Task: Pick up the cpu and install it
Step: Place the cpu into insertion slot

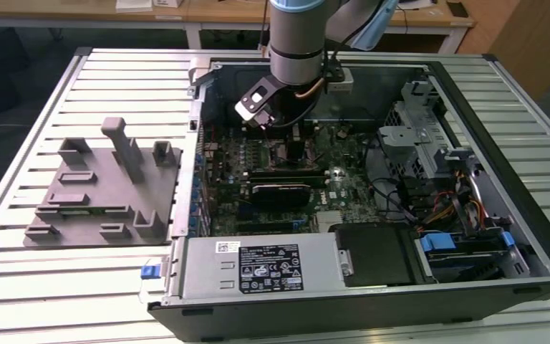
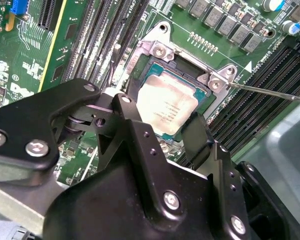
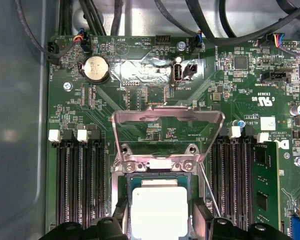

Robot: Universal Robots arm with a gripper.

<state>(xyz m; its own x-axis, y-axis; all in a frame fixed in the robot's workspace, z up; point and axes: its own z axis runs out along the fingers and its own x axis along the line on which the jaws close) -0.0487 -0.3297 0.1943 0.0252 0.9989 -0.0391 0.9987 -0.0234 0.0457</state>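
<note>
The cpu [image 3: 159, 210], a silvery square chip with a thin green rim, lies flat inside the black-framed socket [image 2: 140, 75] on the motherboard. My gripper [image 3: 160, 216] reaches down over it, and its black fingers [image 3: 200, 215] stand open on two opposite sides of the chip, not touching it. In the second wrist view the cpu [image 2: 165, 105] shows between the fingers [image 2: 194, 131] of the gripper [image 2: 157, 112]. The socket's metal hold-down frame [image 3: 167, 120] stands swung open, and its thin lever [image 2: 270, 92] sticks out sideways. In the exterior view the gripper [image 1: 266, 118] hangs inside the open computer case.
Memory slots [image 3: 80, 185] flank the socket on both sides. The grey tray [image 1: 103, 186] with moulded holders lies on the slatted table at the exterior view's left. A black heatsink block [image 1: 280, 190], a power supply [image 1: 256, 265] and drive cages [image 1: 437, 158] crowd the case [image 1: 533, 215].
</note>
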